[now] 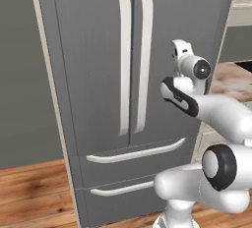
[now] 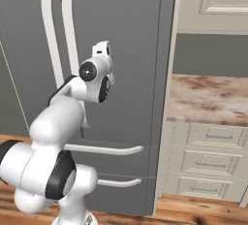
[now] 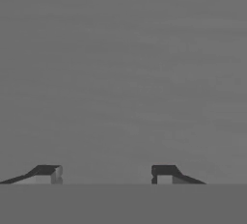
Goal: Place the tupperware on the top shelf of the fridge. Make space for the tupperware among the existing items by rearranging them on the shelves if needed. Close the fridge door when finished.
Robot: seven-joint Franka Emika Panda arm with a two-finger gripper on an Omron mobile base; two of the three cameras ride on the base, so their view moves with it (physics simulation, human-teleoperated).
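The fridge stands right in front of me with both doors shut, so the top shelf, the shelves and the existing items are hidden behind them. The tupperware is out of view. My gripper is raised in front of the right-hand door, to the right of its pale handle, pointing at the door. In the hand view the gripper is close to the flat grey door panel. Its two dark fingertips stand apart with nothing between them, so it is open.
A marbled counter over cream drawers adjoins the fridge on the right. Two drawer fronts with curved handles lie below the doors. A wooden floor spreads to the left, by a grey wall.
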